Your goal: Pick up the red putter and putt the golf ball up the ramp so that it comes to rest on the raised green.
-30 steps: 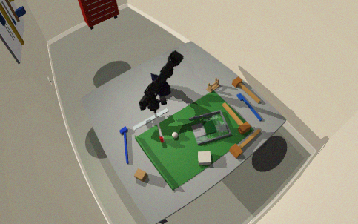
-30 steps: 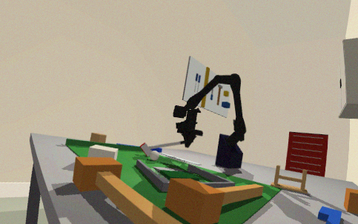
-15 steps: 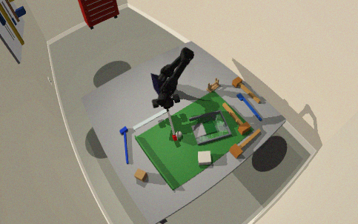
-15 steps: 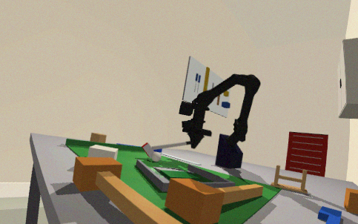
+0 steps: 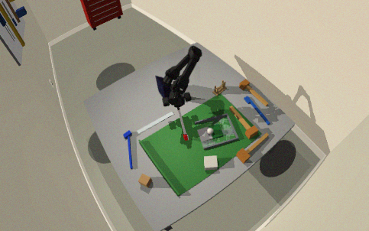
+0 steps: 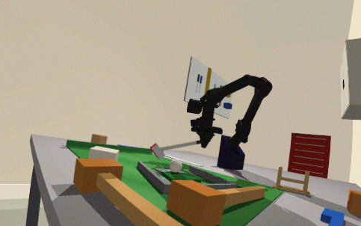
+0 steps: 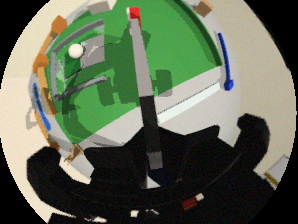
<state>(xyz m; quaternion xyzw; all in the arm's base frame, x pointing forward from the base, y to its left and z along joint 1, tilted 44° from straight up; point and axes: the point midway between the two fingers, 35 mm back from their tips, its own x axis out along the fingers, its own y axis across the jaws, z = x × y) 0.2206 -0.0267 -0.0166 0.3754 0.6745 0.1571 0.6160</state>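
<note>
My gripper (image 5: 178, 105) (image 6: 205, 142) (image 7: 149, 128) is shut on the black grip of the red putter. The putter's red head (image 5: 186, 137) (image 6: 157, 150) (image 7: 135, 12) hangs a little above the green mat (image 5: 170, 154) (image 6: 129, 173) (image 7: 176, 26). The white golf ball (image 5: 210, 131) (image 6: 176, 165) (image 7: 76, 50) sits on the grey ramp (image 5: 204, 135) at the edge of the raised green (image 5: 224, 130) (image 6: 178, 176), inside its grey walls. The putter head is to the ball's left in the top view, apart from it.
On the table: orange wooden mallets (image 5: 244, 128) (image 5: 251, 148) (image 5: 252, 91), blue putters (image 5: 129, 147) (image 5: 257, 109), a white block (image 5: 210, 162), a small orange block (image 5: 145, 180), a white strip (image 5: 155, 122), a small wooden rack (image 5: 218, 89). A red cabinet (image 5: 101, 12) stands on the floor.
</note>
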